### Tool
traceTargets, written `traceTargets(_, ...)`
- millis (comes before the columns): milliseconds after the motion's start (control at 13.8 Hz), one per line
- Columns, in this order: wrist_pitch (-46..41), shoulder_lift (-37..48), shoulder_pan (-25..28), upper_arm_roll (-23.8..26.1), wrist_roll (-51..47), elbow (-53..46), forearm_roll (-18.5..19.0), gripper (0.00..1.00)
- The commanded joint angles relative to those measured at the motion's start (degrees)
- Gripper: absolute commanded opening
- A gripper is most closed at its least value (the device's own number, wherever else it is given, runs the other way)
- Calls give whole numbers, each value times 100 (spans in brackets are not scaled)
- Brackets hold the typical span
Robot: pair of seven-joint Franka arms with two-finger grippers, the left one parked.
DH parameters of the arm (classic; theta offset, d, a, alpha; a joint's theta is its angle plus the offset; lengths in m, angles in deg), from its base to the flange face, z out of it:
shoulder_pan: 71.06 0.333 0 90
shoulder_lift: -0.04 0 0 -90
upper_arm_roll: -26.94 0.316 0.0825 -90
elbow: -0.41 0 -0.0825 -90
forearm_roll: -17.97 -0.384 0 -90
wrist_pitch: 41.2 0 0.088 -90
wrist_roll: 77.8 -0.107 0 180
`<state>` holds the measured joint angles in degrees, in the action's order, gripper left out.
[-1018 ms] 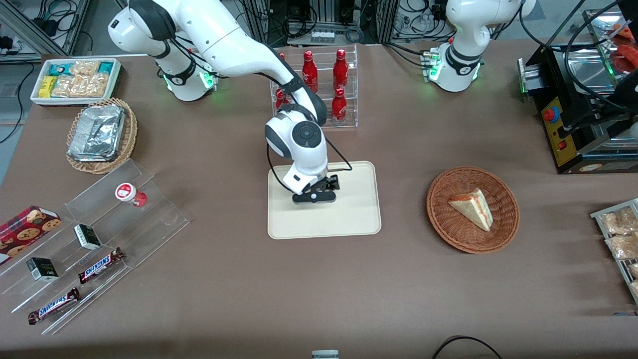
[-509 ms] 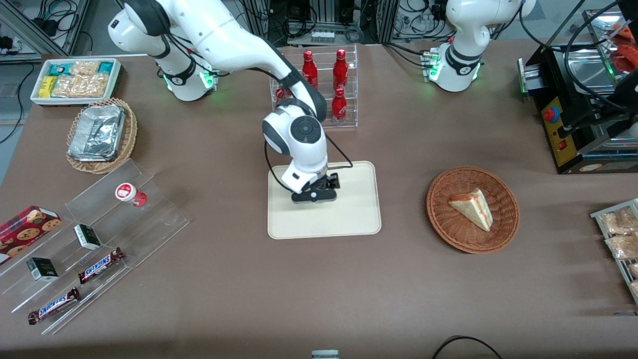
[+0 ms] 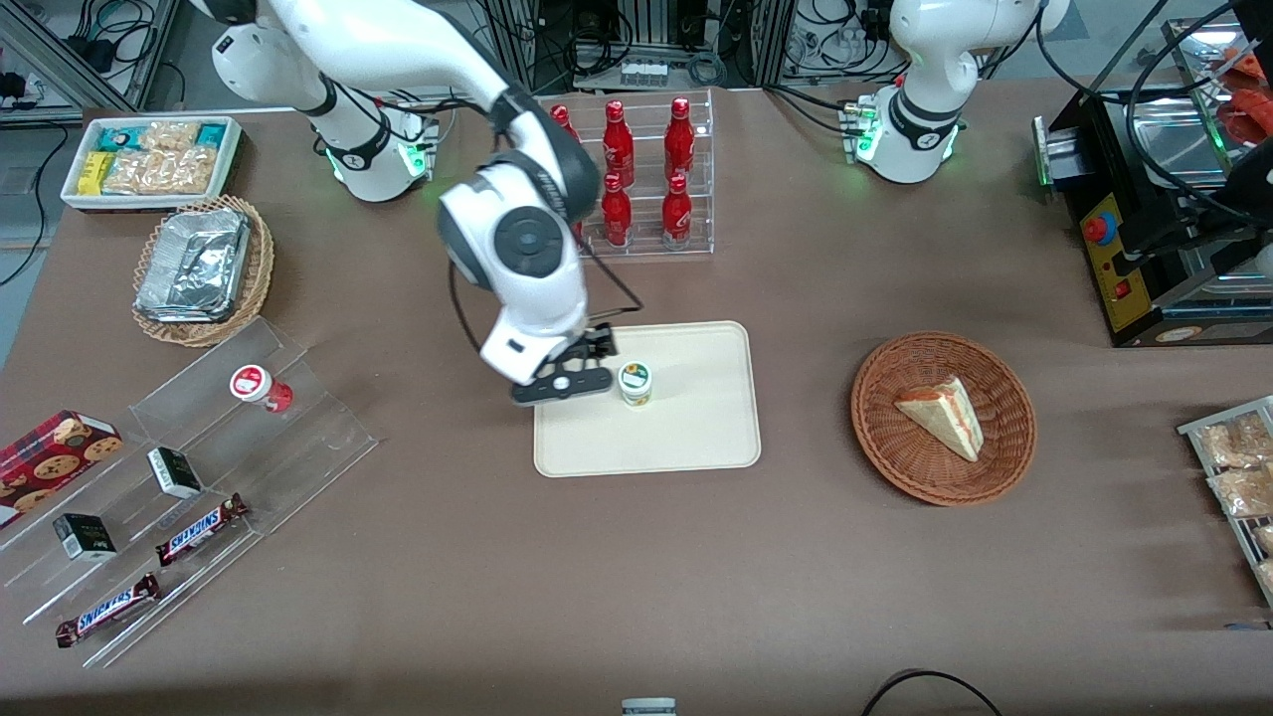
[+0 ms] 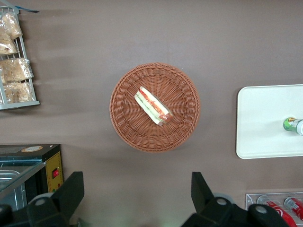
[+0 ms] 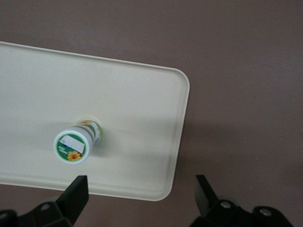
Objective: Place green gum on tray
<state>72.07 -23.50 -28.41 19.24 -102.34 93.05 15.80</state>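
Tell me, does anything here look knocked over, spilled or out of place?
Nothing stands out. The green gum stands upright on the tray, and the open gripper hangs beside it, empty. The red-lidded bottle on the clear stand stands upright too.

open gripper (image 3: 563, 384) beside green gum (image 3: 635, 383)

Wicker basket (image 4: 124, 126) holding sandwich (image 4: 152, 105), tray (image 4: 259, 137) beside — green gum (image 4: 293, 125) on it

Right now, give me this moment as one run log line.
green gum: upright on tray | gripper: open, empty, above the tray's edge beside the gum | placement: looks done
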Motion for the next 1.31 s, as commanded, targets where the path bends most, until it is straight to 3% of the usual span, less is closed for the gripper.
traceTargets(0,-295,375,-274,50,519,317,23,100)
traceTargets(291,-629,551,-862,58,1555,325,-3,100)
traceTargets(436,-604,918,-1091,41,2066,718,-265,100)
traceTargets(800,-989,1500,-2303,85,2919,1055,-293,100)
traceTargets(1236,-1306,2001,-3621,409,3060,1125,-197,100)
